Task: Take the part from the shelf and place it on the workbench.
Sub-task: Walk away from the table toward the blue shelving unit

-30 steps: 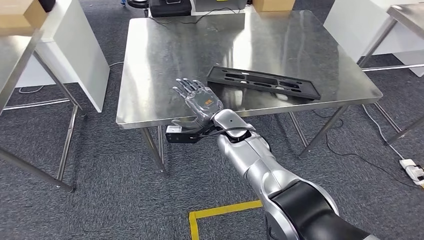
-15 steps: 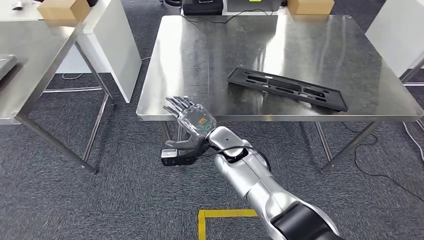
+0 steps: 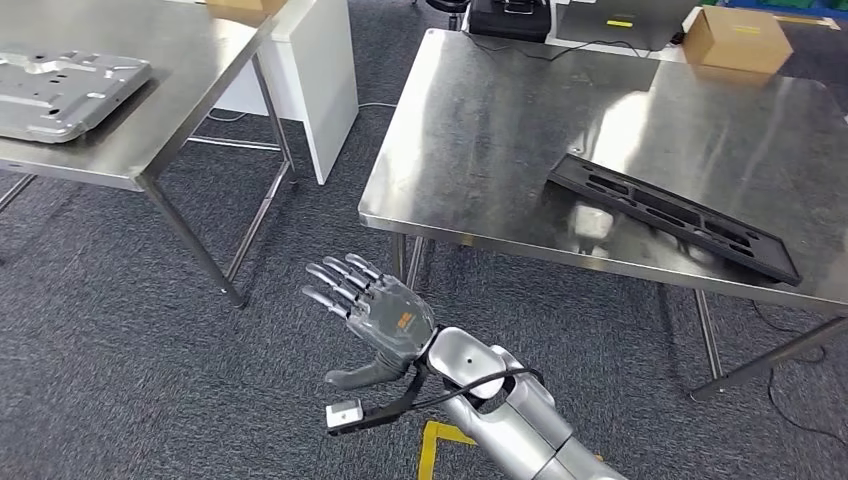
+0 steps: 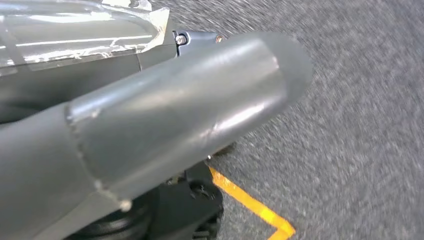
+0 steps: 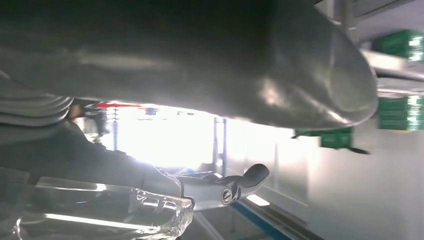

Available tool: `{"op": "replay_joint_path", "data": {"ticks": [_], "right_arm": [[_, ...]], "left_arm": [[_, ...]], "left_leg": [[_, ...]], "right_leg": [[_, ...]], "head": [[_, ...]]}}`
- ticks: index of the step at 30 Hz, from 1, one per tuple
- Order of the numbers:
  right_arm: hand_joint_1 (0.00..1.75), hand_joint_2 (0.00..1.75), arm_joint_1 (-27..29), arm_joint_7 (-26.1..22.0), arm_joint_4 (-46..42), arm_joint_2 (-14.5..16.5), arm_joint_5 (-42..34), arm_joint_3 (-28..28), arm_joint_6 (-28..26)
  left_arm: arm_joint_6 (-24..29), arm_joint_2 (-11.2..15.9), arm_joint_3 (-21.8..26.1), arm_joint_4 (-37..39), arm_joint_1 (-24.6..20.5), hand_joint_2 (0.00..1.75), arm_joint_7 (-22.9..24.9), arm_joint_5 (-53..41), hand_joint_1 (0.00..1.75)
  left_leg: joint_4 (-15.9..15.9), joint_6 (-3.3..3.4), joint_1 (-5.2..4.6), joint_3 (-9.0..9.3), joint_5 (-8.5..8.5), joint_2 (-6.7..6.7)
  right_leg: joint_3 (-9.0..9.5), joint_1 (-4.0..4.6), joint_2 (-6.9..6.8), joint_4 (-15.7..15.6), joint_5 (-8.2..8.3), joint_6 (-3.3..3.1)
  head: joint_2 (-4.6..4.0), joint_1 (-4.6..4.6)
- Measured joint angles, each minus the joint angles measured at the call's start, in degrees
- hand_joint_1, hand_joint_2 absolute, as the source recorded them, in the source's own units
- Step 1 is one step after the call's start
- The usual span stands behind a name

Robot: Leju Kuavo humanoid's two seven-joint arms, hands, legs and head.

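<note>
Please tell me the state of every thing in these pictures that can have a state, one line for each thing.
right hand: raised over the carpet, fingers spread, holding nothing.
left hand: seen close, thumb stretched out; open or closed cannot be told.
black tray: lying flat on the steel workbench, near its front edge.
grey metal part: lying flat on the left table, untouched.
cardboard box: closed, behind the workbench's far edge.

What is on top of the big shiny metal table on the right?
On the shiny steel table lies a flat black plastic tray with long slots, and a brown cardboard box stands behind its far edge. What lies beneath the tray is covered.
</note>
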Motion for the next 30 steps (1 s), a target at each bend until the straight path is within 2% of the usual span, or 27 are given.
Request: {"op": "replay_joint_path", "data": {"ticks": [1, 2, 4, 5, 6, 8, 9, 10, 12, 13, 14, 15, 16, 17, 18, 19, 20, 21, 22, 23, 24, 25, 26, 28, 29, 30], "right_arm": [[0.0, 0.0, 1.8, -0.51, -1.5, -0.76, -0.68, 0.47, -0.8], [0.0, 0.0, 3.77, -0.82, -3.01, -1.51, -1.56, 0.94, -1.75], [0.0, 0.0, 7.81, -1.15, -5.31, -3.04, -4.16, 1.58, -3.92], [0.0, 0.0, 9.68, -1.42, -5.87, -3.73, -5.61, 1.66, -5.08], [0.0, 0.0, 11.39, -1.82, -6.1, -4.38, -6.88, 1.62, -6.15], [0.0, 0.0, 13.89, -2.66, -6.13, -5.31, -8.54, 1.52, -7.58], [0.0, 0.0, 14.74, -2.77, -6.09, -5.62, -9.41, 1.4, -7.76], [0.0, 0.0, 15.48, -2.69, -5.81, -5.74, -10.91, 1.14, -7.79], [0.0, 0.0, 16.81, -2.69, -3.72, -5.79, -15.62, 0.13, -8.03], [0.0, 0.0, 17.27, -3.35, -1.11, -5.73, -19.06, -0.63, -8.54], [0.0, 0.0, 17.39, -4.53, 2.48, -5.54, -22.7, -1.49, -9.22], [0.0, 0.0, 17.12, -6.29, 7.4, -5.11, -26.83, -2.58, -10.07], [0.0, 0.0, 16.41, -8.14, 13.07, -4.46, -30.74, -3.81, -10.93], [0.0, 0.0, 15.41, -9.55, 19.21, -3.61, -34.14, -5.23, -11.61], [0.0, 0.0, 14.18, -10.12, 25.66, -2.74, -37.12, -6.89, -12.09], [0.0, 0.0, 13.04, -9.5, 31.6, -2.01, -39.47, -8.65, -12.32], [0.0, 0.0, 12.14, -8.17, 37.0, -1.49, -41.36, -10.55, -12.41], [0.0, 0.0, 11.46, -6.73, 41.5, -1.18, -42.73, -12.37, -12.51], [0.0, 0.0, 11.07, -5.66, 45.21, -0.97, -43.61, -14.04, -12.62], [0.0, 0.0, 10.77, -5.19, 48.21, -0.75, -44.1, -15.45, -12.73], [0.0, 0.0, 10.52, -5.04, 50.57, -0.53, -44.28, -16.54, -12.81], [0.0, 0.0, 10.29, -4.98, 52.67, -0.27, -44.34, -17.41, -12.88], [0.0, 0.0, 10.09, -4.88, 54.36, -0.02, -44.34, -18.05, -12.96], [0.0, 0.0, 9.96, -4.52, 57.47, 0.29, -44.32, -19.01, -13.07], [0.0, 0.0, 10.0, -4.34, 58.72, 0.38, -44.31, -19.39, -13.09], [0.0, 0.0, 10.04, -4.21, 59.77, 0.45, -44.31, -19.71, -13.09]], "left_arm": [[0.27, -0.07, 0.24, 0.0, 0.14, 0.0, 0.01, 0.38, 0.0], [0.6, -0.16, 0.53, 0.0, 0.29, 0.0, 0.01, 0.78, 0.0], [1.37, -0.42, 1.19, 0.0, 0.47, 0.0, 0.04, 1.5, 0.0], [1.71, -0.56, 1.48, 0.0, 0.52, 0.0, 0.07, 1.75, 0.0], [1.98, -0.69, 1.74, 0.0, 0.6, 0.0, 0.1, 1.95, 0.0], [2.28, -0.8, 2.21, 0.03, 0.93, 0.0, 0.21, 2.17, 0.0], [2.5, -0.85, 2.43, 0.05, 1.08, 0.0, 0.33, 2.23, 0.0], [2.86, -0.9, 2.61, 0.08, 1.13, 0.0, 0.54, 2.28, 0.0], [3.82, -1.05, 2.84, 0.11, 0.99, 0.0, 1.13, 2.37, 0.0], [4.33, -1.12, 2.94, 0.11, 0.91, 0.0, 1.48, 2.41, 0.0], [4.74, -1.2, 3.02, 0.11, 0.87, 0.0, 1.83, 2.42, 0.0], [5.16, -1.3, 3.09, 0.11, 0.9, 0.0, 2.24, 2.42, 0.0], [5.56, -1.43, 3.16, 0.11, 0.97, 0.0, 2.69, 2.42, 0.0], [5.92, -1.57, 3.2, 0.11, 1.03, 0.0, 3.27, 2.42, 0.0], [6.25, -1.73, 3.22, 0.1, 1.03, 0.0, 4.08, 2.42, 0.0], [6.48, -1.93, 3.26, 0.08, 0.92, 0.0, 5.07, 2.42, 0.0], [6.62, -2.25, 3.3, 0.05, 0.78, 0.0, 6.09, 2.42, 0.0], [6.67, -2.56, 3.35, 0.02, 0.69, 0.0, 6.95, 2.42, 0.0], [6.67, -2.93, 3.43, 0.0, 0.67, 0.0, 7.54, 2.41, 0.0], [6.69, -3.29, 3.51, 0.01, 0.75, 0.0, 7.86, 2.41, 0.0], [6.7, -3.58, 3.58, 0.01, 0.88, 0.0, 8.04, 2.41, 0.0], [6.72, -3.85, 3.64, 0.02, 0.93, 0.0, 8.16, 2.41, 0.0], [6.73, -4.03, 3.68, 0.02, 0.93, 0.0, 8.25, 2.42, 0.0], [6.67, -4.28, 3.71, 0.02, 0.84, 0.0, 8.33, 2.43, 0.0], [6.63, -4.37, 3.72, 0.02, 0.81, 0.0, 8.36, 2.43, 0.0], [6.6, -4.45, 3.72, 0.02, 0.82, 0.0, 8.39, 2.42, 0.0]], "left_leg": [[0.02, -0.01, 0.0, -0.03, 0.05, -0.99], [0.05, -0.07, 0.0, -0.03, 0.1, -1.94], [0.23, -0.35, -0.11, -0.1, 0.16, -3.74], [0.33, -0.6, -0.19, -0.22, 0.17, -4.49], [0.37, -0.92, -0.23, -0.39, 0.2, -5.12], [0.32, -1.69, -0.1, -0.77, 0.38, -5.99], [0.56, -2.01, -0.09, -0.99, 0.24, -5.15], [1.56, -2.27, -0.14, -1.49, -0.49, -3.46], [6.6, -2.71, -0.21, -3.78, -3.66, 0.77], [10.38, -2.95, -0.1, -5.56, -5.66, 1.95], [13.77, -3.17, 0.05, -7.16, -7.1, 2.43], [15.9, -3.35, 0.22, -8.09, -7.73, 2.7], [15.84, -3.45, 0.36, -7.87, -7.3, 2.92], [13.63, -3.44, 0.46, -6.46, -6.06, 3.25], [9.73, -3.28, 0.47, -4.01, -4.49, 4.15], [5.81, -2.95, 0.33, -1.52, -3.35, 5.63], [2.79, -2.57, 0.11, 0.4, -2.62, 6.8], [1.04, -2.16, -0.14, 1.52, -2.37, 7.61], [0.66, -1.8, -0.38, 1.7, -2.41, 7.62], [0.51, -1.46, -0.51, 1.6, -2.23, 6.77], [0.23, -1.07, -0.4, 1.69, -1.94, 6.02], [-0.13, -0.65, -0.24, 1.8, -1.59, 5.33], [-0.51, -0.24, -0.04, 1.91, -1.24, 4.65], [-0.79, 0.26, 0.1, 1.81, -0.83, 3.09], [-0.77, 0.34, 0.06, 1.67, -0.75, 2.14], [-0.76, 0.35, 0.02, 1.59, -0.72, 1.16]], "right_leg": [[0.45, -0.02, 0.15, -0.81, 0.6, 0.36], [1.97, -0.08, 0.47, -3.83, 1.92, 0.79], [6.25, -0.33, 2.79, -12.38, 4.9, 1.25], [7.63, -0.42, 3.76, -15.25, 5.74, 1.17], [8.43, -0.38, 4.4, -16.71, 6.08, 0.88], [8.69, -0.24, 3.54, -17.01, 6.3, 0.1], [8.83, -0.27, 2.97, -17.13, 6.49, -0.3], [8.89, -0.38, 2.26, -17.29, 6.66, -0.72], [9.02, -0.45, 0.57, -17.5, 6.71, -1.33], [9.03, -0.37, -0.39, -17.5, 6.65, -1.51], [9.0, -0.29, -1.37, -17.49, 6.6, -1.56], [8.94, -0.25, -2.34, -17.49, 6.58, -1.58], [8.9, -0.24, -3.19, -17.48, 6.57, -1.57], [8.89, -0.23, -3.97, -17.48, 6.56, -1.55], [8.96, -0.2, -4.66, -17.47, 6.53, -1.49], [9.05, -0.07, -5.34, -17.46, 6.43, -1.32], [9.16, 0.03, -6.06, -17.46, 6.27, -1.03], [9.38, 0.1, -6.78, -17.46, 6.1, -0.65], [9.65, 0.12, -7.52, -17.52, 5.98, -0.22], [10.04, 0.12, -8.25, -17.64, 5.93, 0.19], [10.27, 0.01, -8.24, -17.63, 5.8, 0.55], [10.15, -0.07, -7.11, -17.09, 5.31, 0.75], [9.47, -0.16, -5.3, -15.52, 4.32, 0.77], [6.16, -0.37, -1.29, -8.6, 1.05, 0.41], [4.25, -0.41, -0.44, -4.68, -0.36, 0.35], [2.84, -0.42, -0.09, -1.94, -1.09, 0.49]], "head": [[0.0, 0.0], [0.0, 0.0], [0.0, -0.01], [0.0, -0.01], [0.0, -0.01], [0.0, -0.01], [0.0, -0.03], [0.0, -0.17], [0.0, -0.42], [0.0, -0.51], [0.0, -0.51], [0.0, -0.51], [0.0, -0.51], [0.0, -0.52], [0.0, -0.52], [0.0, -0.53], [0.0, -0.5], [0.0, -0.49], [0.0, -0.48], [0.0, -0.47], [0.0, -0.48], [0.0, -0.46], [0.0, -0.44], [0.0, -0.4], [0.0, -0.39], [0.0, -0.39]]}}
